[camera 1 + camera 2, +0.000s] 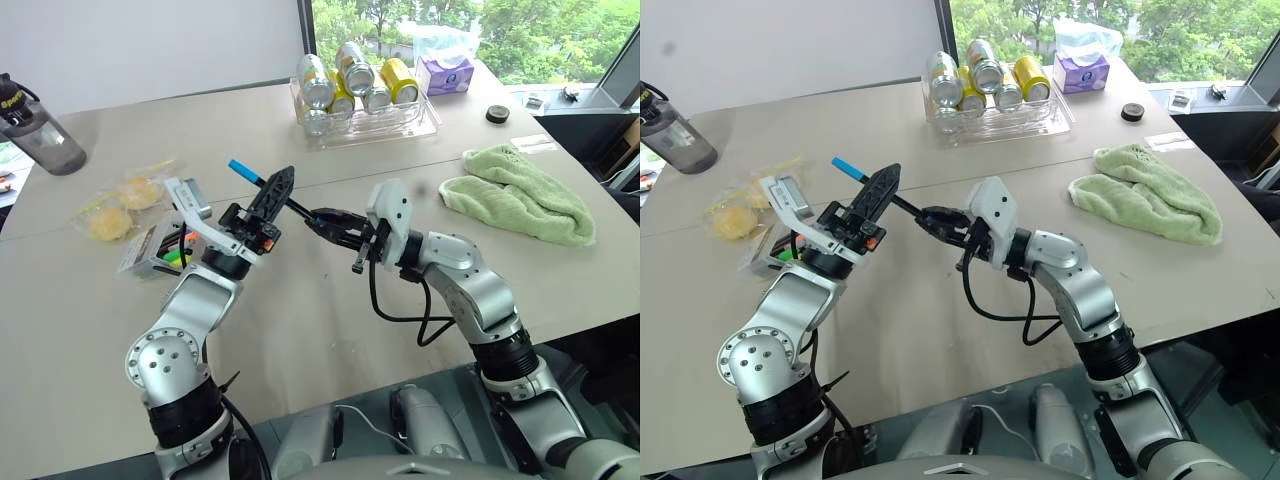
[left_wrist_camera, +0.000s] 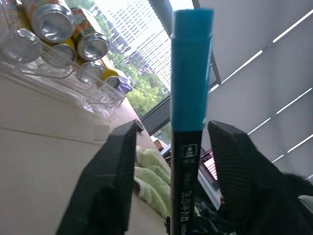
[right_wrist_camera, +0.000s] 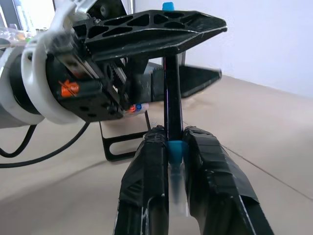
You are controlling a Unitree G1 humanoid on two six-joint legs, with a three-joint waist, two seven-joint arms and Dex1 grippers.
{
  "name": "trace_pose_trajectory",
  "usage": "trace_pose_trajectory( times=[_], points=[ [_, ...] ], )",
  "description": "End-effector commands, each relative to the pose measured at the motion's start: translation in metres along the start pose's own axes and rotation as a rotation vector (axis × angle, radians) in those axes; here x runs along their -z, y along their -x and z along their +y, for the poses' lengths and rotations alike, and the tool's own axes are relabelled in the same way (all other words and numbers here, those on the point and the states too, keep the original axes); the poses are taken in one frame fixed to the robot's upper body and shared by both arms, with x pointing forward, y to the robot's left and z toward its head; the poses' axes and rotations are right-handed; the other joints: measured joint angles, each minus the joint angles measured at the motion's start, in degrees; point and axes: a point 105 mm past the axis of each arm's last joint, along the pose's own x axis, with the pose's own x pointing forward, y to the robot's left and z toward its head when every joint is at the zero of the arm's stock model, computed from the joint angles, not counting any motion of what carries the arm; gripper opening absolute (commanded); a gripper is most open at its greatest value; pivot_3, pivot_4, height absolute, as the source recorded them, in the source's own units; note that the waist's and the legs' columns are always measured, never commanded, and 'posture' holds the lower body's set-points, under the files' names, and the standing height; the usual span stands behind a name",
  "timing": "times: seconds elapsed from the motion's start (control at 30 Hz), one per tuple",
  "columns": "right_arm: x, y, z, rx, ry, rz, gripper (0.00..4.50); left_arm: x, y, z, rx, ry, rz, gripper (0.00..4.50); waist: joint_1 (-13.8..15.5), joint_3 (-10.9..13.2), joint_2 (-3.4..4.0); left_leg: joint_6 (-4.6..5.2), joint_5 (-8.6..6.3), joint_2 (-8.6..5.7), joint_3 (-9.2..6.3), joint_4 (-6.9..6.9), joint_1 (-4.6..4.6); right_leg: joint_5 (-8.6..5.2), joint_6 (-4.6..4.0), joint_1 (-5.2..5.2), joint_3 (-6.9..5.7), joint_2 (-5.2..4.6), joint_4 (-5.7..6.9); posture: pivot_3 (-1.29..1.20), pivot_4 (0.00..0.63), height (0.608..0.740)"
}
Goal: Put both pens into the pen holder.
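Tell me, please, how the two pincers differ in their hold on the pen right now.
The right pincer is shut on the pen at its lower blue tip; the left pincer stands either side of the dark body with gaps showing. The right points toward the robot's left, the left up and forward. Both meet the same pen above the table.

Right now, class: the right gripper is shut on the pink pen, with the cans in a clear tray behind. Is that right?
Not quite. The right gripper is shut on the blue-capped pen, not a pink one, as the right wrist view shows. The cans do sit in the clear tray behind.
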Motion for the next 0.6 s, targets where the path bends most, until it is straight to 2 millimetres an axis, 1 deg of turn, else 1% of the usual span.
trace_pose_trajectory(
  times=[0.03, 0.07, 0.1, 0.13, 0.2, 0.23, 0.27, 0.3, 0.33, 0.37, 0.4, 0.43, 0.47, 0.5, 0.53, 0.57, 0.6],
  points=[
    [-0.012, -0.001, 0.008, -0.053, 0.004, -0.04, 0.0, -0.005, 0.002, -0.01, 0.034, -0.02, -0.018, 0.67, 0.0, 0.0, 0.0, 0.0, 0.0, 0.0, 0.0, 0.0, 0.0, 0.0, 0.0, 0.0, 0.01, 0.0, 0.0, 0.0, 0.15, 0.739],
    [-0.011, -0.001, 0.007, -0.049, -0.005, -0.03, 0.0, -0.006, 0.002, -0.01, 0.034, -0.022, -0.02, 0.16, 0.1, 0.0, 0.0, 0.0, 0.0, 0.0, 0.0, 0.0, 0.0, 0.0, 0.0, 0.0, 0.0, 0.0, 0.0, 0.0, 0.15, 0.739],
    [-0.009, 0.0, 0.007, -0.05, -0.016, -0.017, 0.0, -0.006, 0.002, -0.011, 0.032, -0.026, -0.021, 0.07, 0.1, 0.0, 0.0, 0.0, 0.0, 0.0, -0.01, 0.0, -0.01, 0.0, 0.0, 0.0, 0.0, -0.01, -0.01, 0.0, 0.15, 0.739],
    [-0.008, 0.001, 0.007, -0.051, -0.022, -0.007, 1.03, -0.007, 0.002, -0.011, 0.027, -0.037, -0.021, 0.0, 0.1, 0.0, 0.0, 0.0, 0.0, 0.0, -0.01, 0.0, 0.0, 0.0, 0.0, 0.0, 0.0, -0.01, -0.01, 0.0, 0.15, 0.739],
    [-0.004, 0.004, 0.0, -0.011, -0.017, 0.014, 1.95, -0.008, 0.001, -0.009, -0.006, -0.095, -0.015, 0.0, 0.1, 0.0, 0.0, 0.0, 0.0, 0.0, -0.01, 0.0, 0.0, 0.0, 0.0, 0.0, 0.0, 0.0, 0.0, 0.0, 0.15, 0.739],
    [-0.002, 0.007, -0.004, 0.007, -0.014, 0.027, 2.47, -0.011, 0.0, -0.006, -0.038, -0.174, -0.017, 0.0, 0.1, 0.0, 0.0, 0.0, 0.0, 0.0, -0.01, 0.0, 0.0, 0.0, 0.0, 0.0, -0.01, 0.0, 0.0, 0.0, 0.15, 0.739],
    [0.0, 0.011, -0.009, 0.019, -0.012, 0.04, 2.83, -0.015, -0.001, -0.003, -0.069, -0.267, -0.019, 0.0, 0.2, 0.0, 0.0, 0.0, 0.0, 0.0, 0.0, 0.0, 0.0, 0.0, 0.0, 0.0, 0.0, 0.0, 0.0, 0.0, 0.15, 0.739],
    [0.001, 0.017, -0.016, 0.029, -0.015, 0.057, 3.28, -0.021, -0.004, -0.003, -0.093, -0.403, -0.026, 0.0, 0.2, 0.0, 0.0, 0.0, 0.0, -0.01, 0.0, -0.01, 0.0, 0.0, 0.0, 0.0, 0.0, 0.0, -0.01, 0.0, 0.15, 0.739],
    [0.001, 0.023, -0.022, 0.034, -0.022, 0.067, 3.28, -0.026, -0.006, -0.005, -0.097, -0.531, -0.035, 0.0, 0.2, 0.0, 0.0, 0.0, 0.0, -0.02, 0.01, -0.02, 0.0, 0.0, 0.0, 0.0, 0.0, 0.01, -0.01, 0.0, 0.15, 0.739],
    [-0.003, 0.034, -0.03, 0.03, -0.028, 0.063, 3.28, -0.029, -0.01, -0.009, -0.099, -0.689, -0.027, 0.0, 0.3, 0.0, 0.01, 0.0, 0.0, -0.02, 0.02, -0.03, 0.0, 0.0, 0.0, 0.0, 0.01, 0.02, -0.01, 0.0, 0.15, 0.739],
    [-0.013, 0.046, -0.037, 0.022, -0.045, 0.024, 3.28, -0.03, -0.013, -0.011, -0.104, -0.868, -0.004, 0.0, 0.5, 0.0, 0.01, 0.0, 0.0, -0.03, 0.02, -0.03, -0.01, 0.0, 0.0, 0.0, 0.01, 0.02, -0.03, 0.0, 0.15, 0.739],
    [-0.02, 0.053, -0.041, 0.013, -0.055, -0.008, 3.28, -0.03, -0.015, -0.012, -0.104, -0.983, 0.012, 0.0, 0.7, 0.0, 0.01, 0.0, 0.0, -0.05, 0.02, -0.05, -0.03, 0.0, 0.0, 0.01, 0.0, 0.02, -0.07, 0.0, 0.15, 0.739],
    [-0.026, 0.064, -0.044, -0.028, -0.084, -0.013, 3.28, -0.03, -0.016, -0.011, -0.122, -1.178, 0.044, 0.0, 0.9, 0.0, 0.03, 0.01, 0.0, -0.06, 0.02, -0.06, -0.04, 0.0, 0.0, 0.01, -0.01, 0.02, -0.11, 0.0, 0.15, 0.739],
    [-0.029, 0.071, -0.045, -0.058, -0.105, -0.012, 3.28, -0.03, -0.017, -0.01, -0.13, -1.305, 0.062, 0.0, 1.1, 0.0, 0.06, 0.01, 0.0, -0.06, 0.04, -0.12, -0.03, 0.0, 0.0, 0.0, 0.03, 0.03, -0.16, 0.0, 0.15, 0.739],
    [-0.032, 0.079, -0.044, -0.1, -0.126, 0.001, 3.28, -0.029, -0.017, -0.014, -0.104, -1.45, 0.081, 0.0, 1.2, 0.1, 0.08, 0.02, 0.0, -0.06, 0.05, -0.2, -0.02, 0.0, 0.0, 0.0, 0.04, 0.02, -0.22, 0.0, 0.15, 0.739],
    [-0.036, 0.089, -0.04, -0.16, -0.14, 0.013, 3.28, -0.032, -0.016, -0.014, -0.122, -1.577, 0.082, 0.0, 1.2, 0.1, 0.09, 0.03, -0.01, -0.04, 0.05, -0.26, -0.03, 0.0, 0.0, -0.02, 0.04, 0.02, -0.27, 0.0, 0.15, 0.739],
    [-0.039, 0.095, -0.037, -0.199, -0.147, 0.02, 3.28, -0.035, -0.016, -0.015, -0.135, -1.646, 0.076, 0.0, 1.2, 0.1, 0.09, 0.03, -0.01, -0.01, 0.05, -0.33, -0.02, 0.0, 0.0, -0.02, 0.04, 0.03, -0.33, 0.0, 0.15, 0.739]
  ],
)
